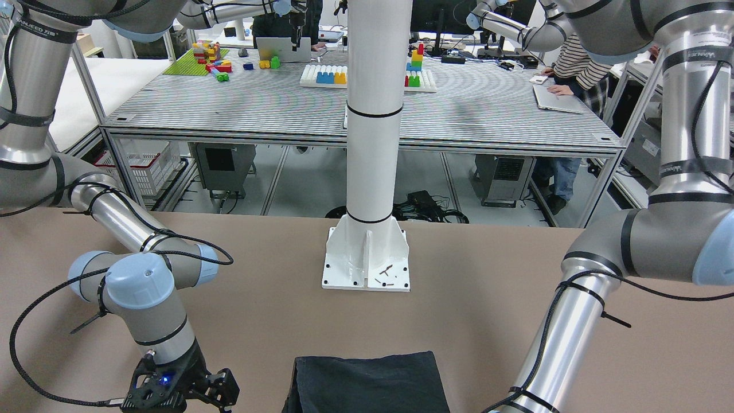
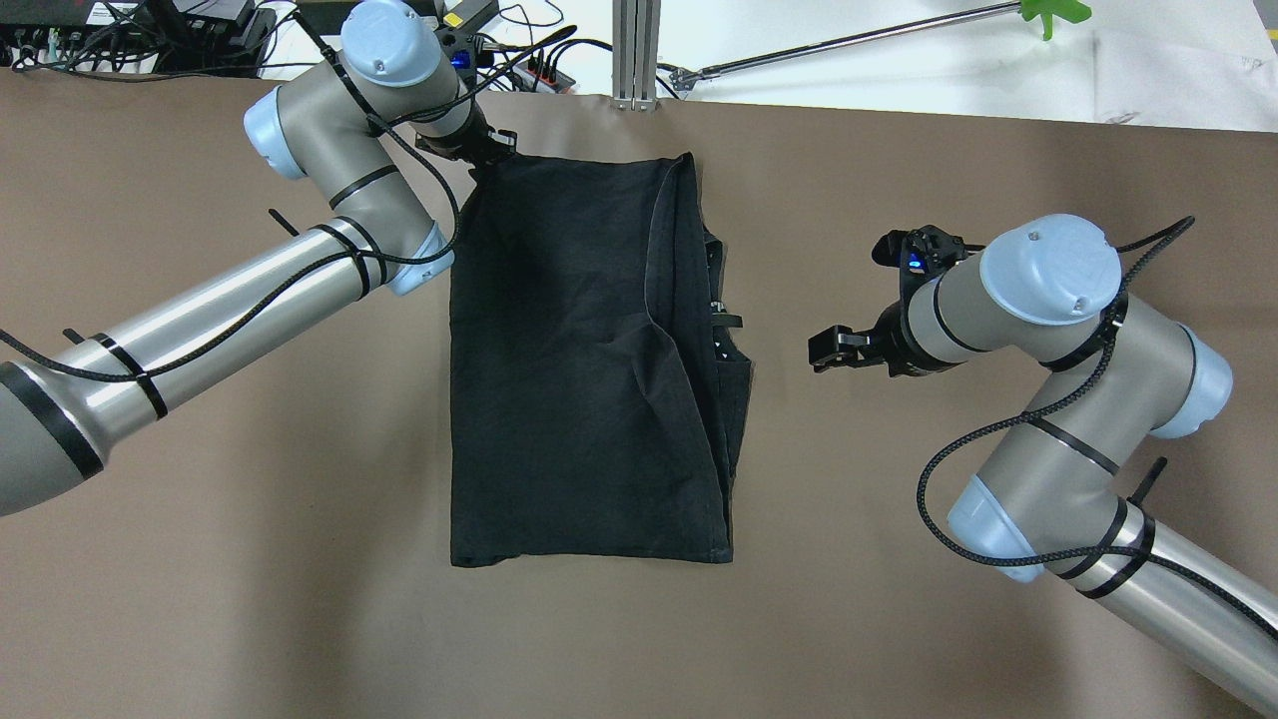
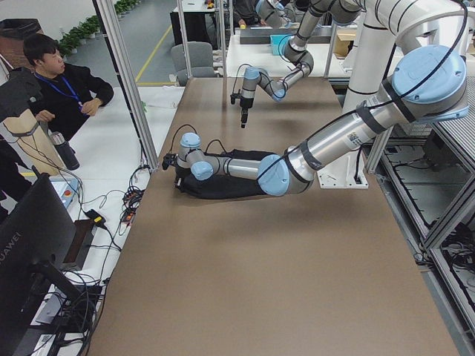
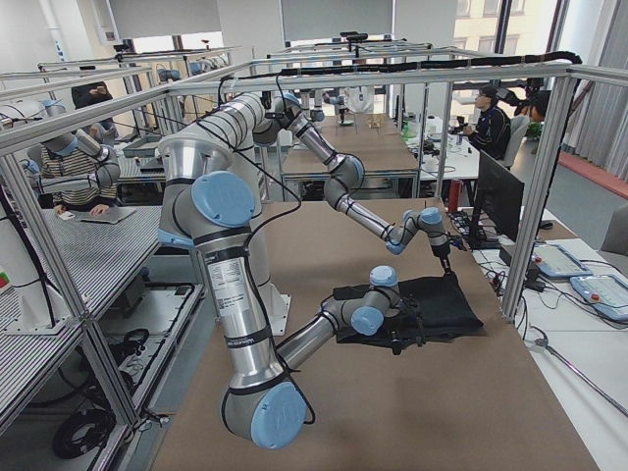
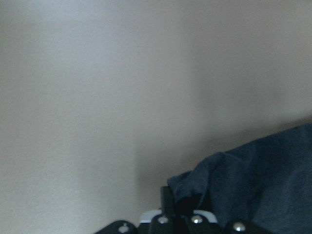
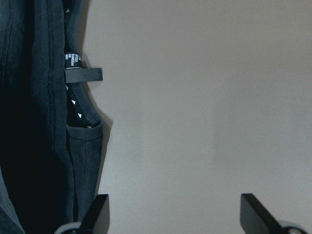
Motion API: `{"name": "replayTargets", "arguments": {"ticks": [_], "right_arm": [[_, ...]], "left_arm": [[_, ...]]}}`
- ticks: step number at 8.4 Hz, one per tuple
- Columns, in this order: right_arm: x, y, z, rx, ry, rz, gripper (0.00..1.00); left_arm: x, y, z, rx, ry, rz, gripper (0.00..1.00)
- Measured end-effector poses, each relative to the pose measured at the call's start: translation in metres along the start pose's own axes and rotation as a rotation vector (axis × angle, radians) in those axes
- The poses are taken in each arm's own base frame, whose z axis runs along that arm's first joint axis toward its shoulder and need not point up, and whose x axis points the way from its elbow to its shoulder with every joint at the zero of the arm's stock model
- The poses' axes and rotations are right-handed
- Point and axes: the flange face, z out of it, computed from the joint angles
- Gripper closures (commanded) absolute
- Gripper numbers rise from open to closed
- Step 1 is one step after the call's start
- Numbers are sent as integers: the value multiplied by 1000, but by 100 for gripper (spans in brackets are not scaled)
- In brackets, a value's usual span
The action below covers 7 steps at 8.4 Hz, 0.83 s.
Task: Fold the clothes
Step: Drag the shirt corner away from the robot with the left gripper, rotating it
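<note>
Typical lab setup - a big brown table (image 2: 899, 619) with the robot's white pedestal (image 1: 371, 143) bolted on at the far edge in the front-facing view. Behind it sits a striped bench with colored toy blocks (image 1: 211, 57) on it.

The black garment (image 2: 569, 369) lies flat in the middle of the overhead view, roughly a tall rectangle. One layer is folded over, so a long crease runs down its right-hand part. A small black tag (image 2: 727, 320) sticks out past the right edge.

The left gripper (image 2: 491, 148) is at the garment's upper left corner in the overhead shot. In the left wrist view the cloth (image 5: 253, 185) bunches up right into the fingers at the bottom of the frame, so they look pinched together on that corner.

The right gripper (image 2: 857, 352) hangs off to the right of the garment, apart from it and over bare table. Its wrist camera shows the two fingertips (image 6: 96, 210) spread wide in the bottom corners with nothing between them - just tabletop. The garment's right edge and the tag (image 6: 84, 74) run down the left side of that frame.
</note>
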Motion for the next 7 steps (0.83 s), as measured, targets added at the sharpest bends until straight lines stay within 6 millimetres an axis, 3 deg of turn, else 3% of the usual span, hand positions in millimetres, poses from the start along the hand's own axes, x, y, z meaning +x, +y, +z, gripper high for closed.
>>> {"name": "replayTargets", "arguments": {"ticks": [2,3,4,7], "right_arm": [[-1,1,2,-3,1,-3,6],[-1,2,3,-4,0,-3,6],[-2,3,3,-6,0,-3,6],[-5,4,7,-9,1,-3,8]], "left_arm": [[18,-6,-6,12,5,7,100],[22,-6,-7,15,7,10,78],[24,-7,-8,19,7,11,6],[15,-20,-19,40,6,34,6]]}}
